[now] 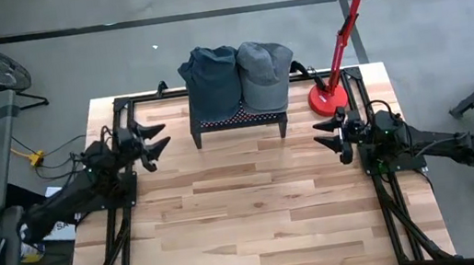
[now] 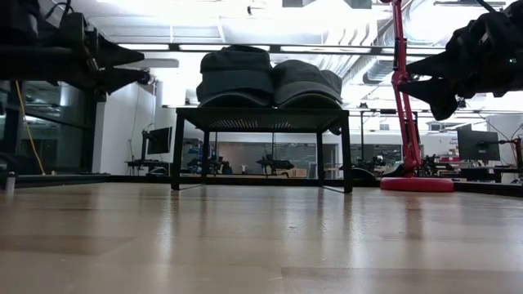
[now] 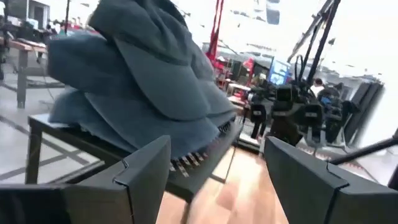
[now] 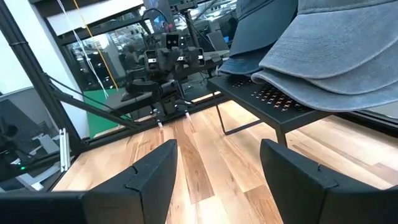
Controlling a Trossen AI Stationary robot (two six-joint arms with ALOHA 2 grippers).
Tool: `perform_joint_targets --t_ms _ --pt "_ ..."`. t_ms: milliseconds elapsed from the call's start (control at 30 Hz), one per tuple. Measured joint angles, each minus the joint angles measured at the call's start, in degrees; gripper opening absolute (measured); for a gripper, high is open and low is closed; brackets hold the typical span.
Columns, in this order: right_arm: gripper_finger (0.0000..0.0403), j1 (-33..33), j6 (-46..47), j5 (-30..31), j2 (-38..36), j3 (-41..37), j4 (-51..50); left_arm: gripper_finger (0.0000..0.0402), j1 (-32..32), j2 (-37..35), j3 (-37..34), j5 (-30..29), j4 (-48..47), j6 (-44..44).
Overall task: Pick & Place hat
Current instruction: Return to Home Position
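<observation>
The left end effector (image 1: 163,135) is partly open. Its two dark fingers (image 3: 146,177) stand apart and touch nothing. It hangs in the air over the left side of the bench (image 1: 256,204), and its tips point at the shelf (image 1: 237,117). It is near the shelf's left end but not touching it.

The right end effector (image 1: 316,133) is partly open too. Its fingers (image 4: 152,180) have a gap between them and hold nothing. It hangs over the right side of the bench, near the shelf's right front leg, and its tips point across the bench to the left arm.

The shelf is a small black stand with thin legs and a top full of little holes. It stands on the bench at the middle of the far edge, between the two arms.

The hats are on top of the shelf, in two piles side by side, and the piles touch. The blue caps (image 1: 211,78) are on the left half. The gray caps (image 1: 266,73) are on the right half. In each pile one cap sits on another.

A red lamp (image 1: 327,98) stands on the bench just beside the shelf's right end, and its arm leans up and away to the right.
</observation>
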Motion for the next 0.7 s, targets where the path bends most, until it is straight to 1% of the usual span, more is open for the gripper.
perform_joint_targets --t_ms 100,167,233,333,500,567,700 --pt "0.0222 0.0 0.0 0.0 0.0 0.0 0.0 0.0255 -6.3 -0.1 0.0 -6.9 -2.4 1.8" --pt "0.0222 0.0 0.0 0.0 0.0 0.0 0.0 0.0255 -9.3 -0.1 0.0 -11.1 -4.4 2.0" --pt "0.0222 0.0 0.0 0.0 0.0 0.0 0.0 0.0255 -11.4 -0.1 0.0 -13.2 -6.0 1.9" --pt "0.0222 0.0 0.0 0.0 0.0 0.0 0.0 0.0255 -13.4 -0.1 -0.1 -13.1 -10.1 1.7" --pt "0.0222 0.0 0.0 0.0 0.0 0.0 0.0 0.0255 -13.7 0.6 0.0 -5.3 -10.8 1.7" --pt "0.0222 0.0 0.0 0.0 0.1 0.0 0.0 0.0255 -13.7 0.6 0.0 -4.4 -10.6 1.5" --pt "0.0222 0.0 0.0 0.0 0.1 0.0 0.0 0.0255 -13.7 0.6 0.0 -4.7 -10.7 1.5"
